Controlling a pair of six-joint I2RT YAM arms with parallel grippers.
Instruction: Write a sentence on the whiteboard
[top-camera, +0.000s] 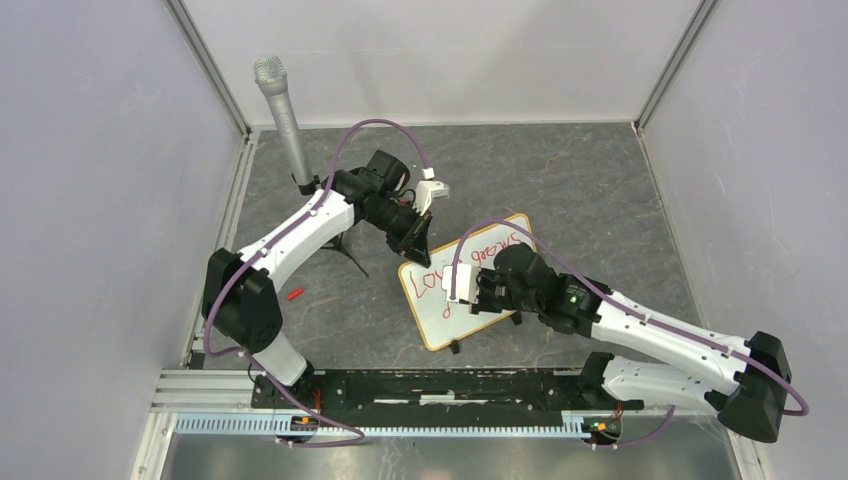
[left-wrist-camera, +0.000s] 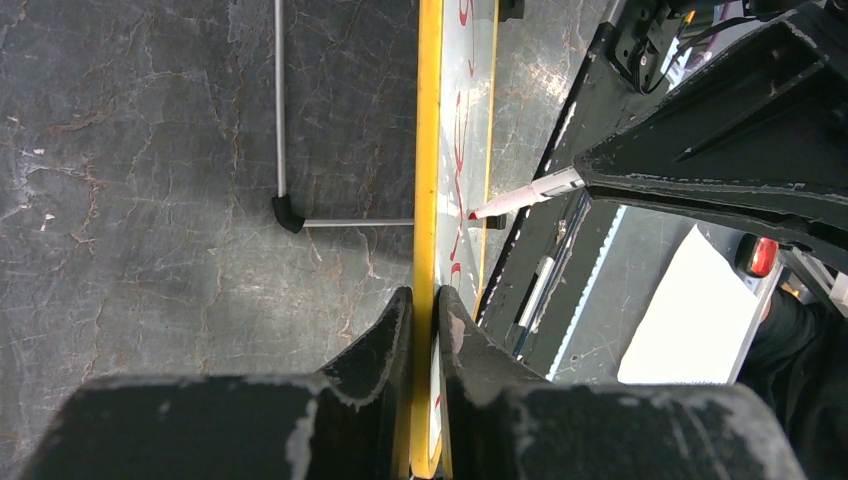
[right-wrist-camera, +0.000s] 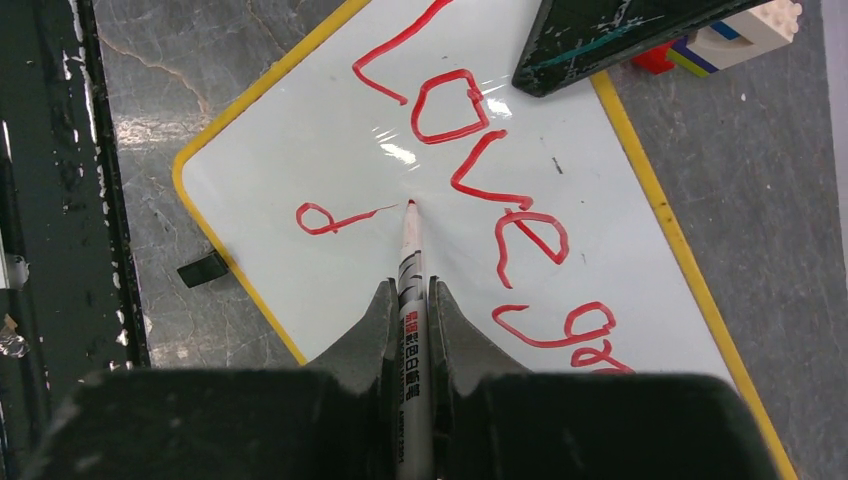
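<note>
Top external: right arm (top-camera: 650, 330) overlaps whiteboard (top-camera: 437, 325); microphone (top-camera: 283, 110) stands behind.

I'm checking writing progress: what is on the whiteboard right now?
On the whiteboard, the red sentence shows "Love", part of "grows" and a lone "d". The marker in the right gripper touches it. The left gripper clamps one edge, covering that spot.

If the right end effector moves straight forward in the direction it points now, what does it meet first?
The whiteboard: the marker held in the right end effector has its tip on, or almost on, the white surface, beside the red d.
</note>
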